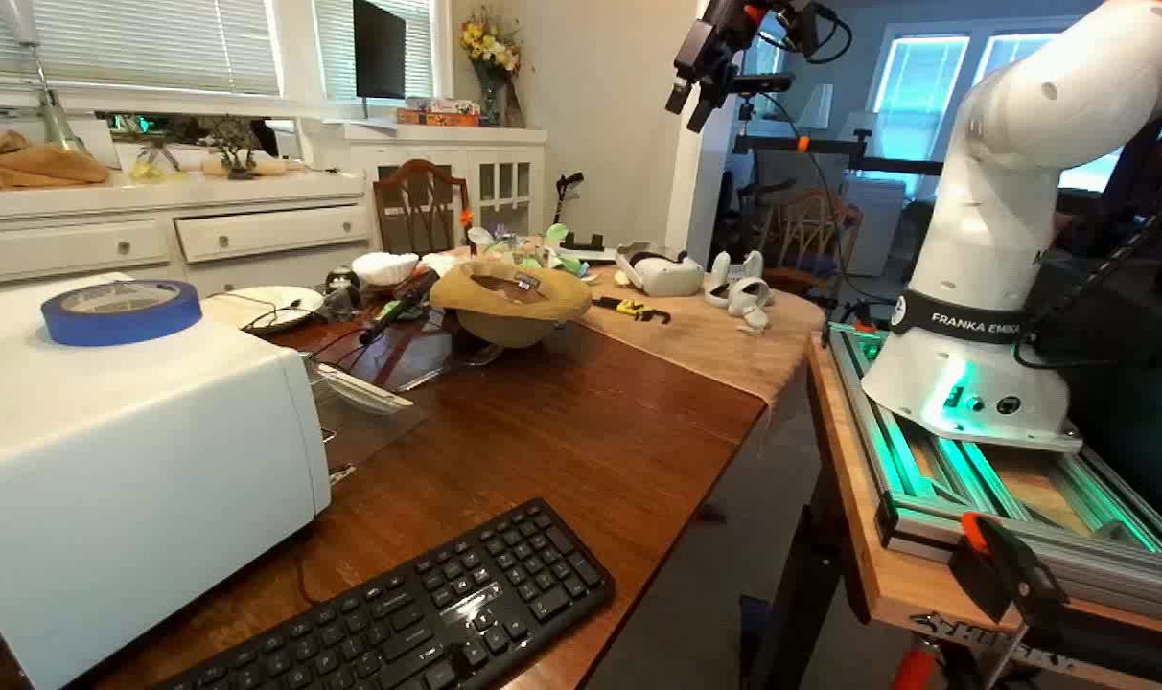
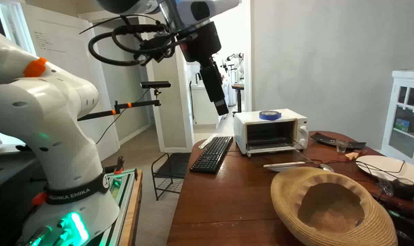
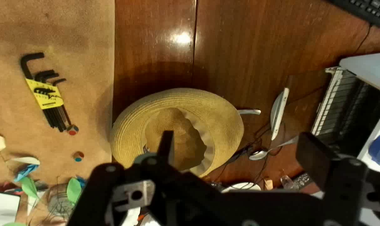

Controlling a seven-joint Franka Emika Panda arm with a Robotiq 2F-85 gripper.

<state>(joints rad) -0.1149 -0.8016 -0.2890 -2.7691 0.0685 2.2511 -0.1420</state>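
Observation:
My gripper (image 1: pixel 688 107) is open and empty, high above the table in both exterior views (image 2: pixel 222 107). In the wrist view its two fingers stand wide apart (image 3: pixel 235 146) with nothing between them but the table far below. A straw hat (image 3: pixel 221 116) lies upside down on the dark wooden table, crown down, below the left finger in the wrist view. The hat also shows in both exterior views (image 1: pixel 509 287) (image 2: pixel 285 201). A metal spoon (image 3: pixel 258 155) and black cables lie beside the hat. The gripper touches nothing.
A white toaster oven (image 2: pixel 241 131) with its door open carries a roll of blue tape (image 2: pixel 270 116). A black keyboard (image 1: pixel 428 623) lies near it. A yellow-banded hex key set (image 3: pixel 49 97) and a white headset (image 1: pixel 667 273) lie on the tan cloth. A white plate (image 2: pixel 395 167) is beyond the hat.

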